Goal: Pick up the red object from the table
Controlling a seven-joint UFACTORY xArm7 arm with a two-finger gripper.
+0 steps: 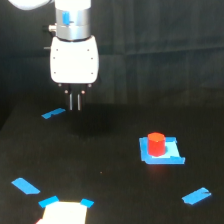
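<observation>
Exterior view is showing the gripper (75,101) hanging empty, fingers nearly together, well apart from the red object (156,144) standing on a blue patch (172,150) on the table (110,165); pickup is not yet begun.

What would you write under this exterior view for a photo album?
Robot gripper hovers over the black table, fingers close together, away from the red cylinder standing on a blue patch.

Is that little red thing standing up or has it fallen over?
Standing up. The red object shows its round top above its side and sits on the blue patch, away from the gripper.
</observation>
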